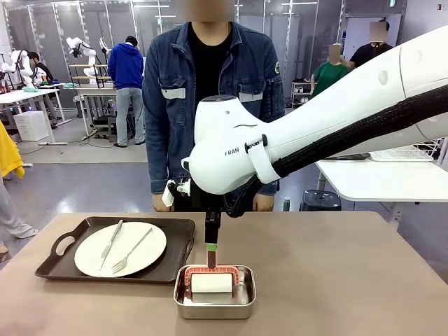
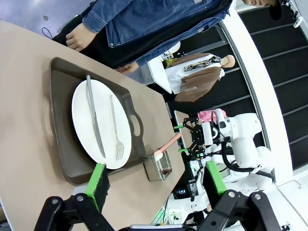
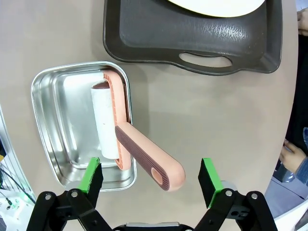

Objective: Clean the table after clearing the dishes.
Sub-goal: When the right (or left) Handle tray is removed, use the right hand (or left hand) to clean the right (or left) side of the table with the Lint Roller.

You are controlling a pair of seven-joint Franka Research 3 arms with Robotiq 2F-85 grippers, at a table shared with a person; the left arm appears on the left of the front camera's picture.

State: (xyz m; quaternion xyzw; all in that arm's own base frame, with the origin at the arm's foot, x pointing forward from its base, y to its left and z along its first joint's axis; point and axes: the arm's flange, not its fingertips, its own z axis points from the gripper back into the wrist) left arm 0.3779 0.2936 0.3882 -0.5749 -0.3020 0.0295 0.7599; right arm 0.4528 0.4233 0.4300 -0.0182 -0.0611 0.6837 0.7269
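Your right pincer (image 3: 150,179) hangs jaws apart over the roller (image 3: 144,161) in the pan (image 3: 62,110), your left pincer (image 2: 156,185) gapes too, and the plate (image 1: 87,255) sits on its tray (image 1: 178,241), left on the table (image 1: 336,280).

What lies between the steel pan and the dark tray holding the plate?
Nothing but a narrow strip of bare table; the right wrist view shows the steel pan and the tray apart.

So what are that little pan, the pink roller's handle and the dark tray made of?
The pan looks like steel: shiny, with a reflective floor. The roller handle seems to be matte plastic or rubber, pink and ribbed. The tray looks like dark plastic with a leathery grain, though that is a guess.
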